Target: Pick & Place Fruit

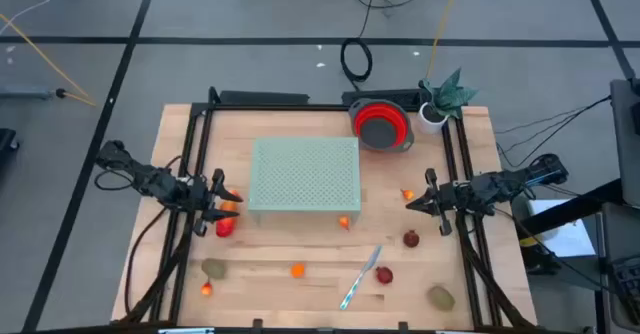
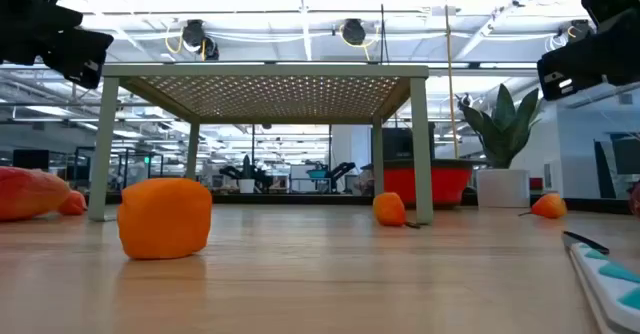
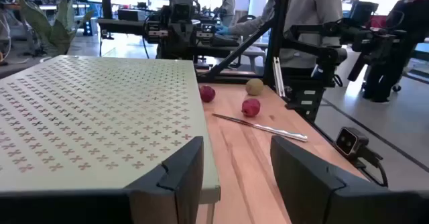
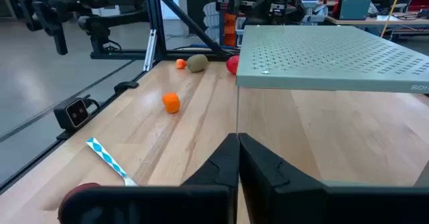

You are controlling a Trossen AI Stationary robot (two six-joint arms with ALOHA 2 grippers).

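The wooden surface (image 1: pixel 300 249) carries a pale green perforated stand (image 1: pixel 305 176) near its middle. At the far edge, beside a small potted plant (image 1: pixel 440 102), sits the red bowl (image 1: pixel 381 124).

The left gripper (image 1: pixel 222 206) hangs at the left side of the stand, above the surface. Its fingers (image 3: pixel 175 177) are apart and hold nothing. The right gripper (image 1: pixel 412 202) hangs at the right side of the stand, and its fingers (image 4: pixel 224 167) are pressed together, with nothing between them.

The fruit lie scattered on the surface, none in the bowl. A red fruit (image 1: pixel 225 226) is just beside the left gripper, and an orange one (image 1: pixel 228 207) lies near its tips. A small orange fruit (image 1: pixel 344 222) is by the stand's near right leg, another (image 1: pixel 407 194) just beside the right gripper. Two dark red ones (image 1: pixel 411 239) (image 1: pixel 384 274) lie on the near right part, with the knife (image 1: pixel 360 277) next to the second. Olive-brown fruit lie at the near left (image 1: pixel 213 268) and near right (image 1: pixel 441 296). Two more orange pieces (image 1: pixel 297 270) (image 1: pixel 207 289) lie near the front edge.
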